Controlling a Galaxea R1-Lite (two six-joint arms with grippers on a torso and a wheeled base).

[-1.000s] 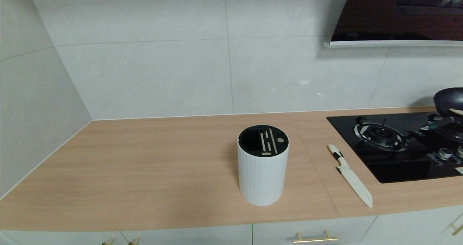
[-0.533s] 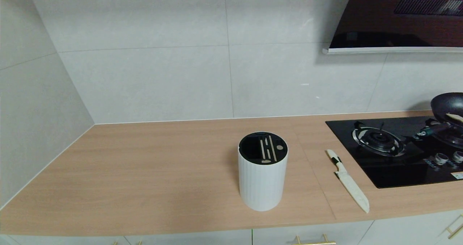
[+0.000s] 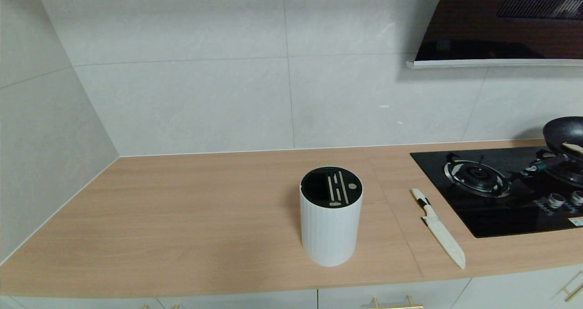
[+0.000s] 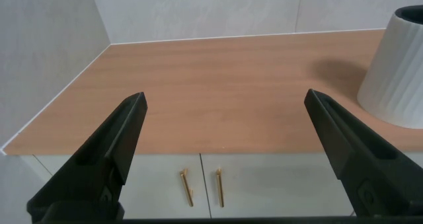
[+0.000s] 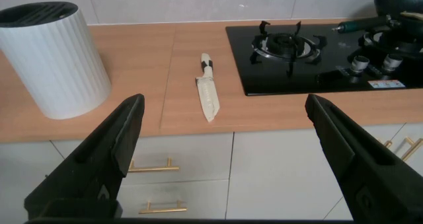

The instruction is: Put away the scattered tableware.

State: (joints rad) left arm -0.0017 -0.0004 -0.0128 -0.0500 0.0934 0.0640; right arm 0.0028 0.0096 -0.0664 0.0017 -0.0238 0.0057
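A white ribbed knife holder with a black slotted top stands near the counter's front edge; it also shows in the left wrist view and the right wrist view. A white knife with a black band on its handle lies flat on the wood, between the holder and the stove, blade toward the front edge. My left gripper is open, held off the counter's front, in front of the cabinet doors. My right gripper is open too, in front of the counter, short of the knife.
A black gas stove is set in the wooden counter at the right, with a dark pan on its far burner. A range hood hangs above. Tiled walls close the back and left. Cabinet doors with gold handles lie below.
The head camera tilted up a little between the earliest frame and now, so the whole picture shifted downward. Holder and knife keep their places on the counter.
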